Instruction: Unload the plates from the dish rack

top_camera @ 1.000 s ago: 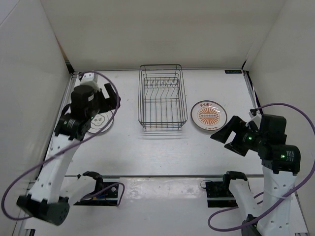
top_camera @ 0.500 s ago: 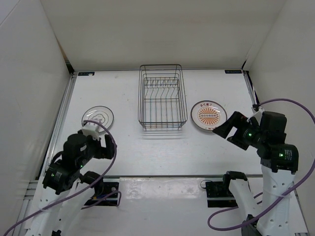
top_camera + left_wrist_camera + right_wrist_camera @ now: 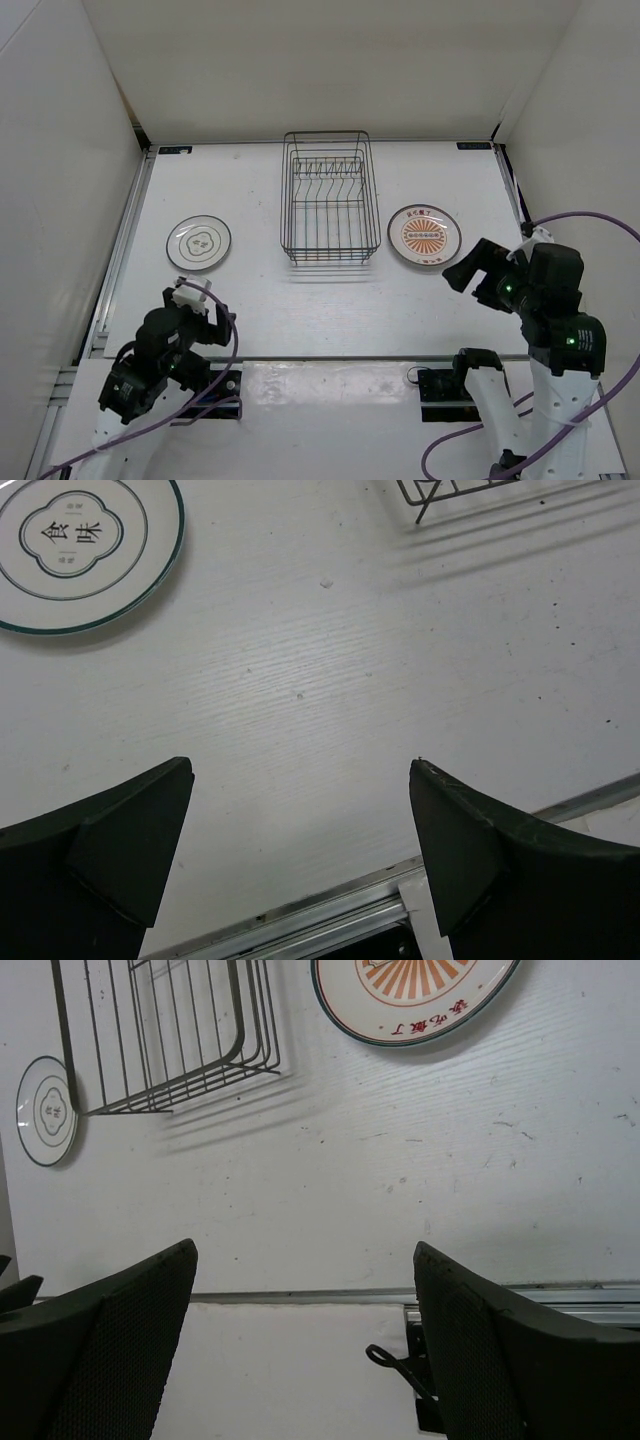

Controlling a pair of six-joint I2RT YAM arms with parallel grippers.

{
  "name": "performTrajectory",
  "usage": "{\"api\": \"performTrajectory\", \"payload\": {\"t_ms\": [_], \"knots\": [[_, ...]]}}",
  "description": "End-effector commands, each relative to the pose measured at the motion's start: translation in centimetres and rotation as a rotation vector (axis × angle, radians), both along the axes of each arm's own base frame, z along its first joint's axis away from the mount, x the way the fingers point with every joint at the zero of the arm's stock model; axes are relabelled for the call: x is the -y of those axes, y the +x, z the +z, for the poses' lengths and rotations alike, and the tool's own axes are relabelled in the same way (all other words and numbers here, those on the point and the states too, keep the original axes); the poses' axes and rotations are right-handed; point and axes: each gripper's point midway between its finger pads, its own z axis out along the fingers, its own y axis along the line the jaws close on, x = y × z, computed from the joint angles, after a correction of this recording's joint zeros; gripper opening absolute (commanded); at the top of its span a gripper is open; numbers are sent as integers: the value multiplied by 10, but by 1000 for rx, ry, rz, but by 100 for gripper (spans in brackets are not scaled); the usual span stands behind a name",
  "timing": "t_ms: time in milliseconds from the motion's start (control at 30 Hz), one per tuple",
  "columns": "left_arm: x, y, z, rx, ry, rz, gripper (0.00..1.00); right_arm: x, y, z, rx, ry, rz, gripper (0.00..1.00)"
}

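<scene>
Top external view, left to right: the left gripper [image 3: 300, 780] sits at lower left, jaws wide and empty, well apart from everything. The plain white plate [image 3: 198, 243] lies flat on the table [image 3: 330, 310] at left centre, probably set down on that arm's side for easy reach. The dish rack [image 3: 285, 200], at centre, looks empty. The sunburst plate [image 3: 425, 236] lies flat just right of it. The right gripper [image 3: 304, 1250], at lower right, also gapes empty.

You can count one white plate [image 3: 198, 243] with a thin dark ring and one sunburst plate [image 3: 424, 236] with an orange centre, which makes two plates in your view. You have one dish rack [image 3: 328, 197], a single dark wire basket. You also have two grippers, the left gripper [image 3: 300, 766] and the right gripper [image 3: 305, 1247], each with two fingers [image 3: 110, 860], four fingers in all
</scene>
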Motion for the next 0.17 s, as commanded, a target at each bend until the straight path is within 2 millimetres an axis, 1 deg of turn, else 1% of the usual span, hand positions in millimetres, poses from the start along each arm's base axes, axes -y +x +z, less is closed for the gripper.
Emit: {"api": "performTrajectory", "payload": {"t_ms": [0,67,133], "knots": [[-3,2,19,153,-47,9,100,3,7,10,90,-34,13,90],[-2,1,17,143,-42,-4,100,1,7,9,87,-32,28,90],[-1,3,15,132,-33,-4,100,5,6,5,67,-40,0,90]]}}
